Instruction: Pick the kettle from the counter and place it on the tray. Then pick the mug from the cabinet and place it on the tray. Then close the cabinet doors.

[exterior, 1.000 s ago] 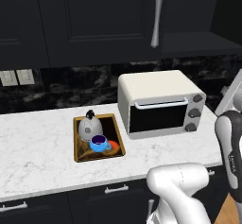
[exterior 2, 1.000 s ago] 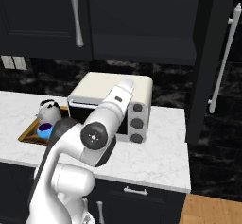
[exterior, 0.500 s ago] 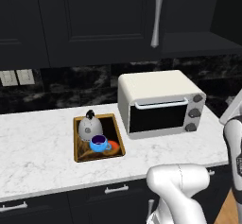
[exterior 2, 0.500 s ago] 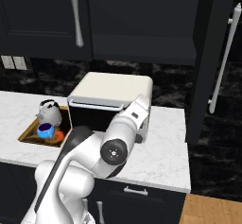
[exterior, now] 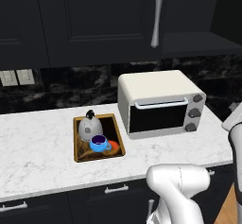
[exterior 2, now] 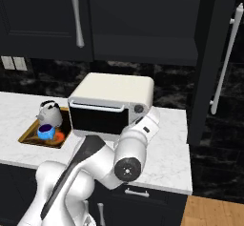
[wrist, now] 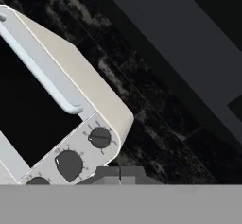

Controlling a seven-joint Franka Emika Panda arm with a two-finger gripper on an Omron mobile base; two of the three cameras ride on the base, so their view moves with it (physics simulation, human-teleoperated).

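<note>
While I watched, kettle point(exterior: 87, 126) and mug point(exterior: 99, 143) sat on tray point(exterior: 77, 142) | gripper point(wrist: 120, 173) fully closed, empty, facing toaster oven point(wrist: 56, 109)

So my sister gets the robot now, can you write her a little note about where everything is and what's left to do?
Gripper: shut, holding nothing, pointing past the toaster oven at the dark backsplash.
Kettle and blue mug: both sitting on the tray, on the counter left of the toaster oven.
Done: kettle and mug are on the tray.
Left: close the cabinet doors. One door stands open on the right, with the cabinet open beside it; the left door looks shut.
</note>
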